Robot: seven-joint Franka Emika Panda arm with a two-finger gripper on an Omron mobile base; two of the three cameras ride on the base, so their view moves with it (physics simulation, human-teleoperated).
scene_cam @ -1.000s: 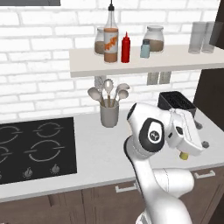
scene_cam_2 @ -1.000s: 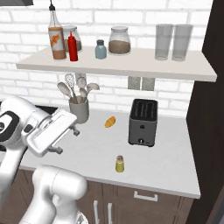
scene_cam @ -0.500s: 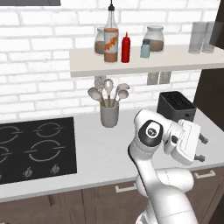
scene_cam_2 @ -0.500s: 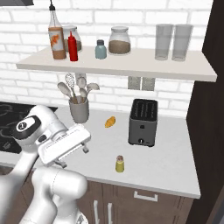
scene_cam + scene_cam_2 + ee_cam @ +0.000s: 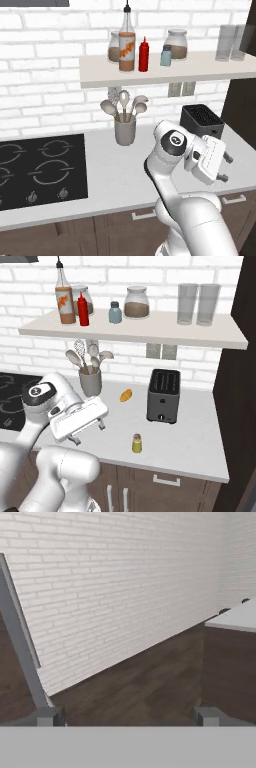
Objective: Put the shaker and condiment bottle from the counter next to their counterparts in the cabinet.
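Item: shaker (image 5: 136,443), yellow-olive w/ grey cap, was logged upright on the counter (image 5: 195,443), near its front edge, in front of and slightly left of the toaster (image 5: 163,395); not held, nothing touching it. Condiment bottle (image 5: 83,309), red, was noted already on the cabinet (image 5: 150,328) shelf, just beside the tall glass bottle (image 5: 63,298) w/ orange label; that half of the task was judged done. Pale blue shaker (image 5: 115,312) was found further along the shelf, between the red bottle and a brown-filled jar (image 5: 137,302); two empty glasses (image 5: 197,304) stood toward the far end. Gripper (image 5: 86,433) was recorded w/ fingers spread wide apart, empty, held off the counter's front edge and well left of the yellow shaker; in the hand view brick wall and floor were seen, so the claw was judged pointed away from the target. Also on counter: utensil crock (image 5: 90,381), small orange item (image 5: 126,395). Risks, judged: shaker small and close to the edge, so a sideways approach could knock it over or off; toaster could be clipped by wrist during reach; at placement, blue shaker or jar could be bumped in the tight gap.
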